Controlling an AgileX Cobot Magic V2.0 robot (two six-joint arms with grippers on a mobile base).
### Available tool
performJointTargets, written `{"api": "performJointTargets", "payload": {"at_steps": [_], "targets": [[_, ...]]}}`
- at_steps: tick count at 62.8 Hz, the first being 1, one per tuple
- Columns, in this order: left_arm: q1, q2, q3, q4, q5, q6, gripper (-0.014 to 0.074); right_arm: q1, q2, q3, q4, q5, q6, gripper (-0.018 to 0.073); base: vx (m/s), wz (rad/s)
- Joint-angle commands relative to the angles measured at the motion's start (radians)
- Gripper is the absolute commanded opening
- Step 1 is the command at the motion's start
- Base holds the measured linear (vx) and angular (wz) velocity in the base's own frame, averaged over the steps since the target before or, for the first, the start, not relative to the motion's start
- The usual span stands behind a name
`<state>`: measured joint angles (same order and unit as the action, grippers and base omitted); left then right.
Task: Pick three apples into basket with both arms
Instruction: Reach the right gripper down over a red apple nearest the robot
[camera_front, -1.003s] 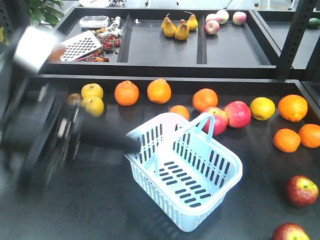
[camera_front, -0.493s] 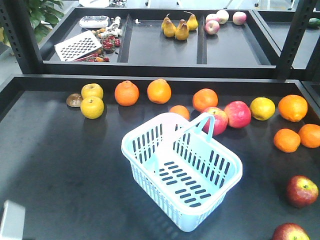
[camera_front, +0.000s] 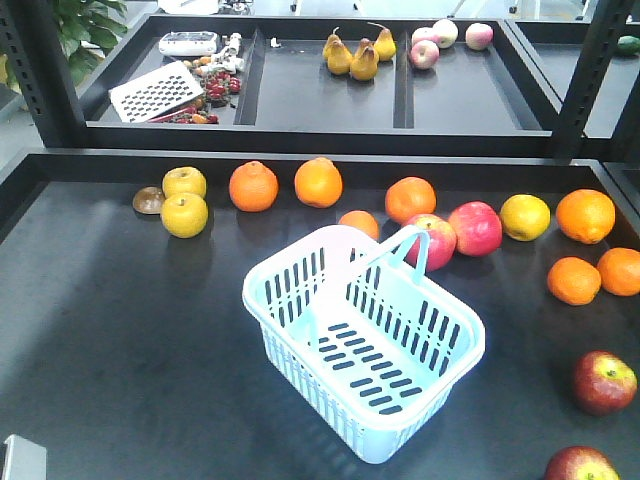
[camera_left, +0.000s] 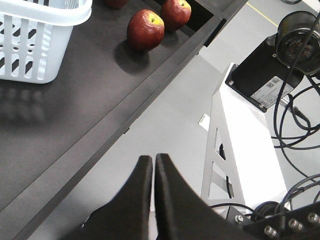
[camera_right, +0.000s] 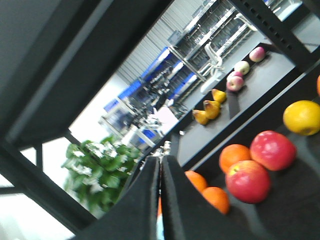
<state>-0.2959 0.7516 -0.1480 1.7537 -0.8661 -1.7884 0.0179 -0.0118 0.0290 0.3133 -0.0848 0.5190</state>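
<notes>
The pale blue basket (camera_front: 310, 385) stands empty in the middle of the black table, handle raised. Two dark red apples lie at the near right, one (camera_front: 604, 382) in front of the other (camera_front: 580, 466). The left wrist view shows the basket's corner (camera_left: 45, 12) and two apples (camera_left: 145, 30) (camera_left: 175, 12) near the table edge, with a third cut off by the top edge. My left gripper (camera_left: 153, 159) is shut and empty, hanging off the table's front edge over the floor. My right gripper (camera_right: 160, 160) is shut and empty too, raised and facing the fruit row.
Oranges (camera_front: 253, 186), yellow fruits (camera_front: 185, 214) and two pink-red apples (camera_front: 475, 228) line the table's back. A rear shelf holds pears (camera_front: 355, 57) and a grater (camera_front: 155, 92). Black posts (camera_front: 590, 70) flank the table. The robot's white frame (camera_left: 240, 150) stands below.
The left arm, a blur across the table's left side a second ago, has dropped out of the front view; only its white block shows at the bottom left corner, lower than before.
</notes>
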Motion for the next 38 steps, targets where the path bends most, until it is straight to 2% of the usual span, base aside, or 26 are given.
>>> {"api": "performJointTargets", "payload": {"at_steps": [1, 5, 9, 17, 28, 34, 38], "targets": [[0.000, -0.004, -0.022, -0.023, -0.010, 0.002, -0.0008, -0.007, -0.013, 0.011, 0.071, -0.105, 0.007, -0.0008, 0.00, 0.00], [0.000, -0.004, -0.022, -0.023, -0.010, 0.002, -0.0008, -0.007, -0.013, 0.003, 0.075, -0.107, -0.004, -0.0007, 0.00, 0.00], [0.000, -0.004, -0.022, -0.023, -0.010, 0.004, -0.0008, -0.007, -0.013, -0.037, 0.054, -0.035, -0.025, -0.0004, 0.00, 0.00], [0.000, -0.004, -0.022, -0.023, -0.010, 0.004, -0.0008, -0.007, 0.039, -0.206, -0.044, 0.214, -0.157, -0.0004, 0.00, 0.00], [0.000, -0.004, -0.022, -0.023, -0.010, 0.004, -0.0008, -0.007, 0.273, -0.492, -0.257, 0.649, -0.277, 0.0001, 0.00, 0.00], [0.000, -0.004, -0.022, -0.023, -0.010, 0.004, -0.0008, -0.007, 0.425, -0.601, -0.320, 0.803, -0.330, 0.0032, 0.00, 0.00], [0.000, -0.004, -0.022, -0.023, -0.010, 0.004, -0.0008, -0.007, 0.531, -0.649, -0.319, 0.877, -0.396, 0.0090, 0.00, 0.00]]}}
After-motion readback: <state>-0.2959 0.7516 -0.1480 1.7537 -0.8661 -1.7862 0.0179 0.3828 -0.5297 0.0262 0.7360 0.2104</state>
